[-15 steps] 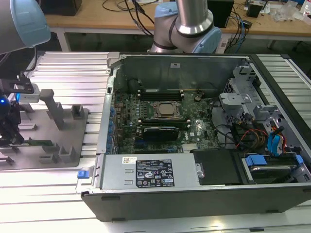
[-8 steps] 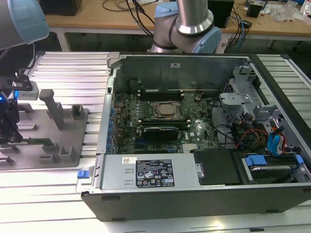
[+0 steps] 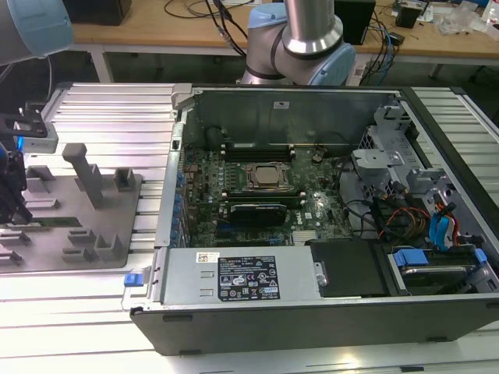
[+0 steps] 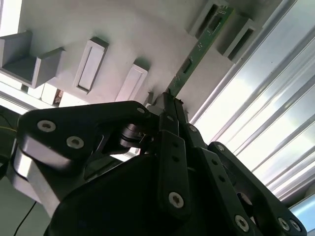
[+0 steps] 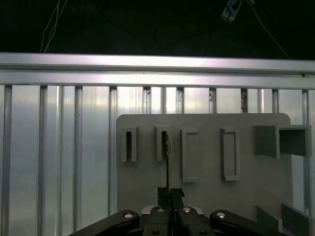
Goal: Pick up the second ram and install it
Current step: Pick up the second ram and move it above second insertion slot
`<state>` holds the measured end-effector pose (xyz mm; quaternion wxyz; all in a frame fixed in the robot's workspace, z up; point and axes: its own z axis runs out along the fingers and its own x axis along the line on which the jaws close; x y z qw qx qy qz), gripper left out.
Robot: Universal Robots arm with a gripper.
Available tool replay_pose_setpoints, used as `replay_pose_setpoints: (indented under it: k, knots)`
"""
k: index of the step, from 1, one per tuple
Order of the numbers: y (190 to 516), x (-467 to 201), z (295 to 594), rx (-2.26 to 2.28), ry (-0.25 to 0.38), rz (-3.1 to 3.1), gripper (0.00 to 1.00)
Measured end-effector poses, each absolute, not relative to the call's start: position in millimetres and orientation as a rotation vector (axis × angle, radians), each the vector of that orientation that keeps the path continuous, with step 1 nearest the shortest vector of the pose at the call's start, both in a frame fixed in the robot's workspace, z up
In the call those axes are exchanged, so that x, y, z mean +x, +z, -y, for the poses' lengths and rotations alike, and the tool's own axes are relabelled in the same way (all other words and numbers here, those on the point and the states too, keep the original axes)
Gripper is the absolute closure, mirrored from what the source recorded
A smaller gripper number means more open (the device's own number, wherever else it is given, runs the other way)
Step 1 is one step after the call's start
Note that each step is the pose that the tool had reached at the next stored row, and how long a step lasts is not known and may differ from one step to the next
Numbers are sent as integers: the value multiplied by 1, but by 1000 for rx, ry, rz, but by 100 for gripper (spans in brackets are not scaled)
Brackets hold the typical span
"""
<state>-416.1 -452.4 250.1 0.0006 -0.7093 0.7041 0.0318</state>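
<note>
Ribbed aluminium bench (image 3: 101, 109), cluttered desks behind; an open computer case (image 3: 281, 312) lies to the exterior view's right of the grey holder tray (image 3: 47, 257); processor socket (image 3: 267, 176) sits inside the case, well apart from the tray; gripper (image 3: 15, 212) hangs over the tray's outer side, at the exterior view's left edge; a dark strip held in it just above the tray looks to be the second ram (image 3: 58, 221).

Second wrist view: gripper (image 4: 170, 98) is down close to the tray (image 4: 123, 34); its fingers are drawn tight together on the near end of the second ram (image 4: 199, 46); the green stick runs on from the fingertips, its far end free above two slotted posts (image 4: 210, 18) of the tray.

First wrist view: bench slats (image 5: 59, 147) beyond the tray (image 5: 206, 206); the ram (image 5: 167, 162) is seen edge-on, a thin dark line from the clenched gripper (image 5: 170, 192) to a tray post.

Progress, as judged: grasp made; the stick is lifted out of the tray; carry to the case and seating in the board remain undone.
</note>
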Motion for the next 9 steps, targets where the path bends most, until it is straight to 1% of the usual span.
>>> replay_pose_setpoints:
  k: [9]
  knots:
    - [265,-416,452,-2227,101,-2211,91]
